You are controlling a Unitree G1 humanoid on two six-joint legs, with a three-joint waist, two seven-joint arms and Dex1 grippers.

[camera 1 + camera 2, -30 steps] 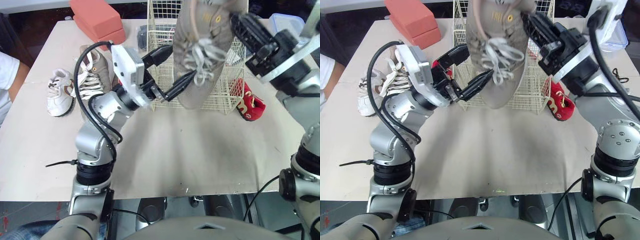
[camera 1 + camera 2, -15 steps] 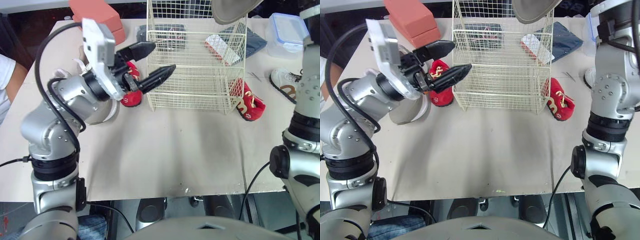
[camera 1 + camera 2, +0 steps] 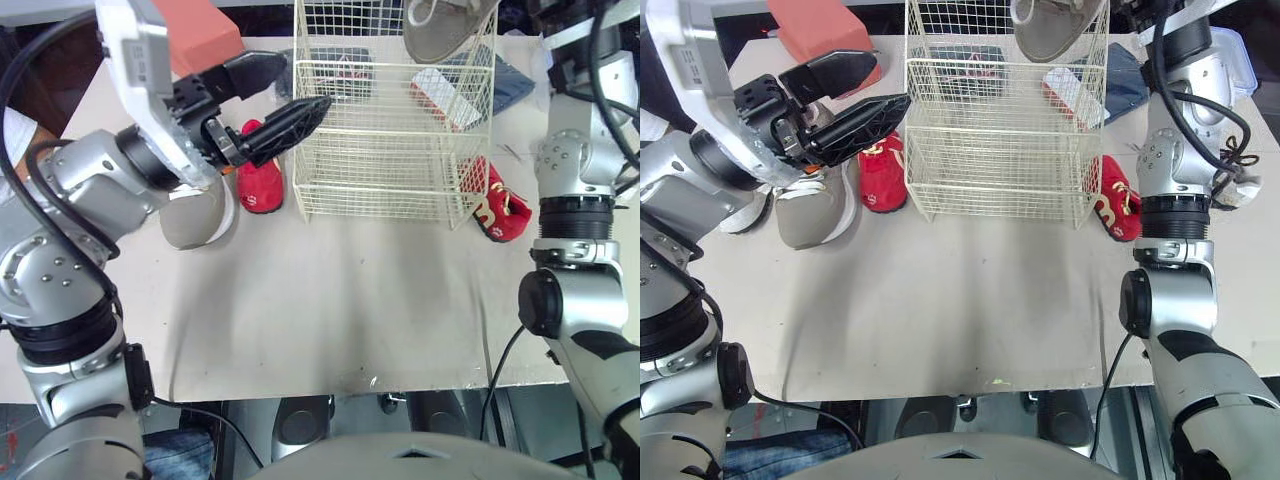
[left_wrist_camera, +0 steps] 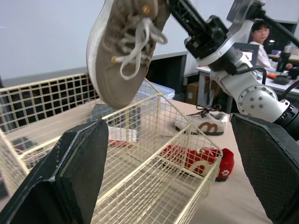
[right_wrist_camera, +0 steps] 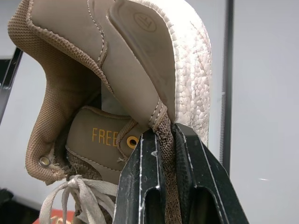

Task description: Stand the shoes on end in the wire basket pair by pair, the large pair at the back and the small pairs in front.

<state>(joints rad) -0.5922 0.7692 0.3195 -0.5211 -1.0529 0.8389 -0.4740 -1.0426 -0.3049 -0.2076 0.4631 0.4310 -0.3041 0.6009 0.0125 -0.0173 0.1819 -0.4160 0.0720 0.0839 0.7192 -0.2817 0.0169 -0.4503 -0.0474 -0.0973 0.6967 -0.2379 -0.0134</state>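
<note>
Big tan shoe hangs toe-down over basket, 1 o'clock corner. Your right claw pinches soft side by top eyelet: likely light but floppy, may swing; lower slowly. Left claw spread wide, basket's 10 o'clock.

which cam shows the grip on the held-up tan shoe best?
Right wrist view: the right end effector is shut on the side of the tan shoe by the top eyelet, close up. Left wrist view shows most of the shoe hanging toe-down above the basket. Eye views catch its toe over the basket.
</note>
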